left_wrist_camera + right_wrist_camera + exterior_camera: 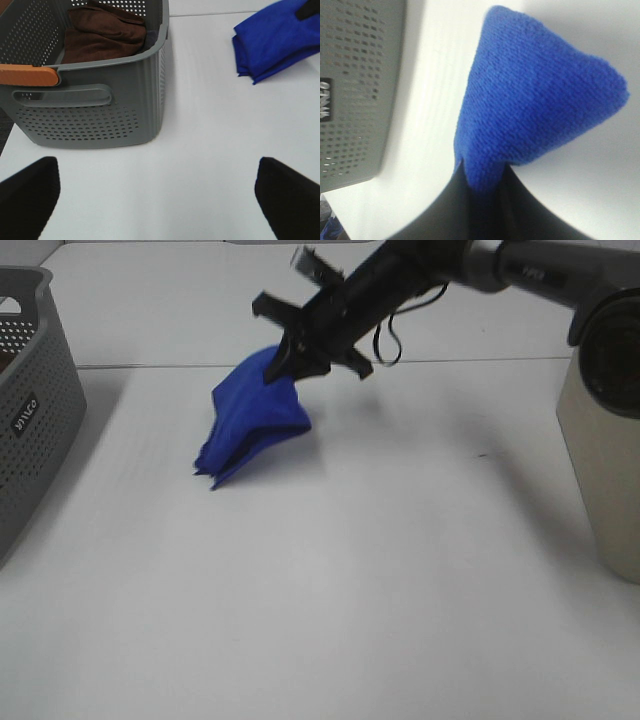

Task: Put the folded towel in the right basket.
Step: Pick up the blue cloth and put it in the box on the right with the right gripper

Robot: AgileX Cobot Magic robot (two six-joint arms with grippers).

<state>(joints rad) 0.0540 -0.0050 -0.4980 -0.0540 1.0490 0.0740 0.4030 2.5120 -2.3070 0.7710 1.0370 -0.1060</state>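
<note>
The folded blue towel (250, 420) is left of the table's middle. My right gripper (292, 358) reaches across from the right and is shut on its top corner. The towel hangs from it, and its lower edge is at or just above the table. In the right wrist view the towel (535, 110) fills the space ahead of the closed gripper (482, 175). The right basket (600, 470) is a beige container at the right edge. My left gripper (160, 187) is open and empty, high over the table, with the towel (275, 40) far ahead of it.
A grey perforated basket (30, 410) stands at the left edge. The left wrist view (100, 100) shows it holding a brown cloth (105, 32) and having an orange handle (27, 75). White table (400, 570) lies between towel and beige basket.
</note>
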